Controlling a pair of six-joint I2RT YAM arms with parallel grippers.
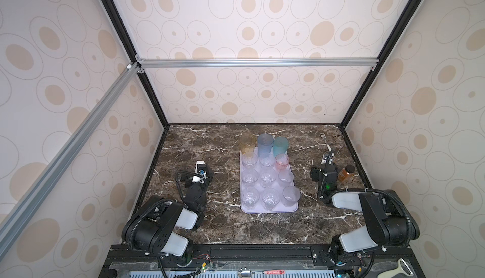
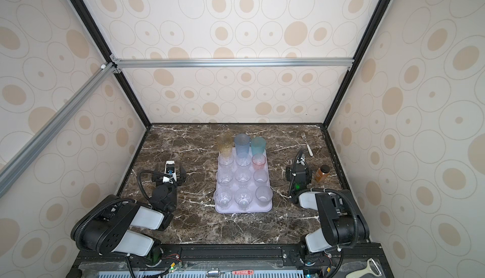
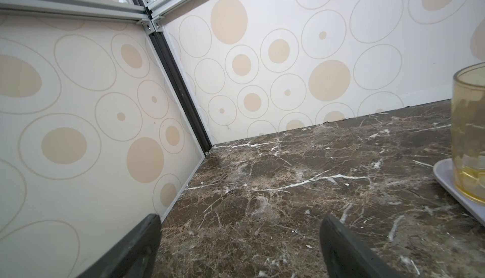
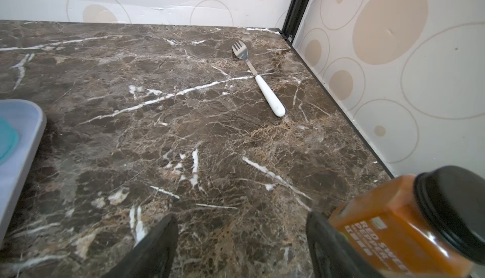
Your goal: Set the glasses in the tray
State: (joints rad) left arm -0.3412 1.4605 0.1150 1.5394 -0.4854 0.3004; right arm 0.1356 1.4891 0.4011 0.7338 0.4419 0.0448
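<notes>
- The glasses, twelve in all, stand upright on the tray (image 1: 270, 210) in four rows of three, filling almost its whole floor.
- The tray's far row holds the tall ones: amber glass (image 1: 247, 142), grey-blue glass (image 1: 265, 144) and teal glass (image 1: 280, 145).
- In the left wrist view the amber glass (image 3: 469, 132) has its base inside the tray's corner (image 3: 446, 182).
- The next row toward the tray's near edge has two clear glasses (image 1: 249, 160) and, on the tray's right side, the small pink glass (image 1: 282, 161).
- The two nearest rows are short clear tumblers (image 1: 250, 198), with a frosted glass (image 1: 291, 196) at the tray's near right corner and another frosted one just behind it.
- The tray lies flat on the marble table (image 1: 210, 142), its long sides running front to back.
- The left gripper (image 3: 240, 219) is raised over bare marble to the left of the tray, well apart from it. Its jaws are spread wide with nothing between them.
- The right gripper (image 4: 242, 216) sits to the right of the tray, also released and holding nothing, with only marble between its fingers (image 4: 157, 242).
- An amber bottle (image 4: 409, 219) with a dark cap stands just beside that gripper, on the side away from the tray, outside the jaws.
- A fork (image 4: 258, 79) with a white handle lies on the marble beyond the tray's far right corner, apart from everything else.
</notes>
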